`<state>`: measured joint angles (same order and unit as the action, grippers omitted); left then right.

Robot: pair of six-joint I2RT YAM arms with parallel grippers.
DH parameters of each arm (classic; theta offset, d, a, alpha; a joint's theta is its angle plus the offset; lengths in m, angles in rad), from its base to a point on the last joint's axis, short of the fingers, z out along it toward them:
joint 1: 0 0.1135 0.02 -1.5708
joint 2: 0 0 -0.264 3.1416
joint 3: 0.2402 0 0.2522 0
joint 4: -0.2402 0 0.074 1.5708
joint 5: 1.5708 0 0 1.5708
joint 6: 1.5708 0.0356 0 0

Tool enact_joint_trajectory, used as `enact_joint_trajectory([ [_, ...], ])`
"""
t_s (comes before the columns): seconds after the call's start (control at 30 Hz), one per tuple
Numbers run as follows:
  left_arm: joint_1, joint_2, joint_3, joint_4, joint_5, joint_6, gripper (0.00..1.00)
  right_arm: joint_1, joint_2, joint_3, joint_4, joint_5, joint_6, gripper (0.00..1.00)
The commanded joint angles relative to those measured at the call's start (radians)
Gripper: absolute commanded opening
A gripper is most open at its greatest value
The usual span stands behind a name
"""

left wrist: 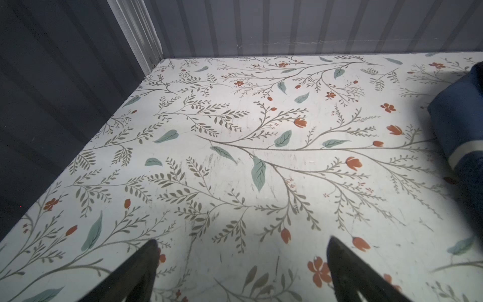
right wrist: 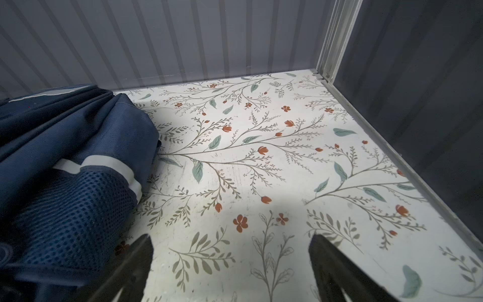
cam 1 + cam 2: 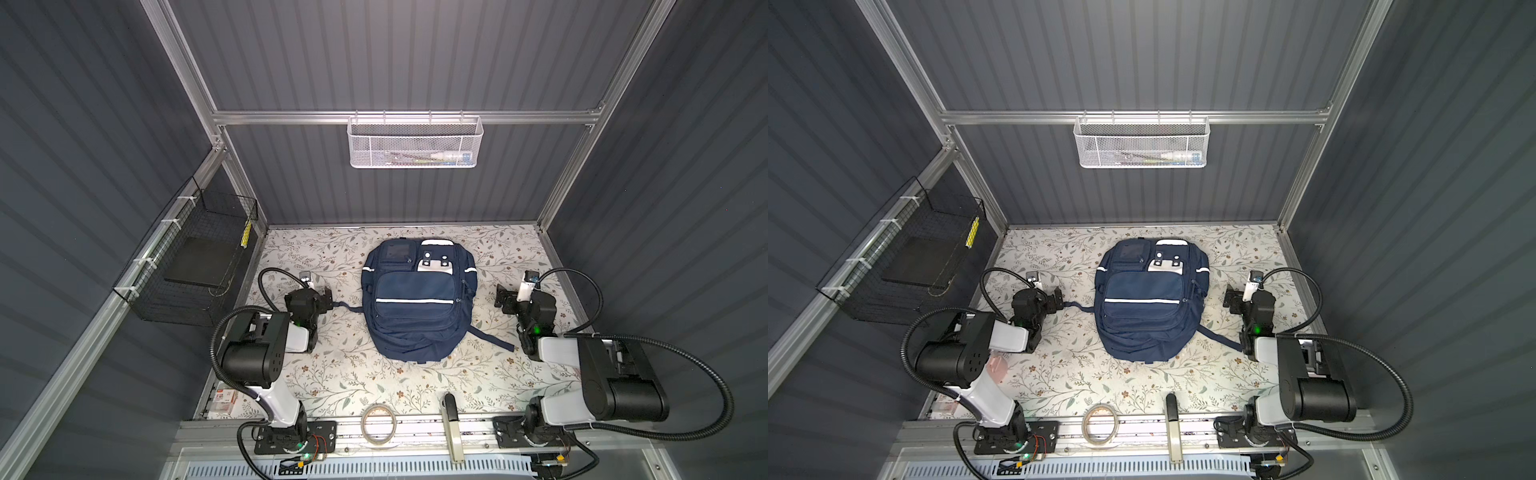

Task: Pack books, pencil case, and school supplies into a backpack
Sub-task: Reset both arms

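Observation:
The navy backpack (image 3: 415, 307) (image 3: 1146, 307) lies flat, front side up, in the middle of the floral table, its pockets zipped. My left gripper (image 3: 327, 296) (image 1: 243, 240) hovers just left of it, open and empty; the backpack's edge (image 1: 460, 117) shows off to one side in the left wrist view. My right gripper (image 3: 503, 300) (image 2: 231, 236) sits just right of it, open with only bare table between the fingers, the bag's mesh side pocket (image 2: 65, 204) close by. The books, pencil case and school supplies are out of view.
A tape roll (image 3: 377, 424) and a grey-handled tool (image 3: 452, 432) lie at the front edge. A small red-and-white box (image 3: 224, 399) peeks from under the left arm. A black wire basket (image 3: 195, 257) hangs on the left wall, a white mesh basket (image 3: 415, 143) on the rear wall.

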<state>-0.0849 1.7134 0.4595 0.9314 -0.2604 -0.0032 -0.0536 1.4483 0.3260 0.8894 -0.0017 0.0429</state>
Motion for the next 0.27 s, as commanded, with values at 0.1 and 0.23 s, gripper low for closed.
enact_joint_trajectory([
  [0.1, 0.005, 0.006, 0.007, 0.003, 0.005, 0.008, 1.00, -0.002, -0.005, 0.013, 0.027, -0.009, -0.005, 0.97],
  [0.23, 0.005, 0.006, 0.007, 0.003, 0.002, 0.008, 1.00, -0.011, 0.004, 0.028, 0.008, -0.025, 0.001, 0.99],
])
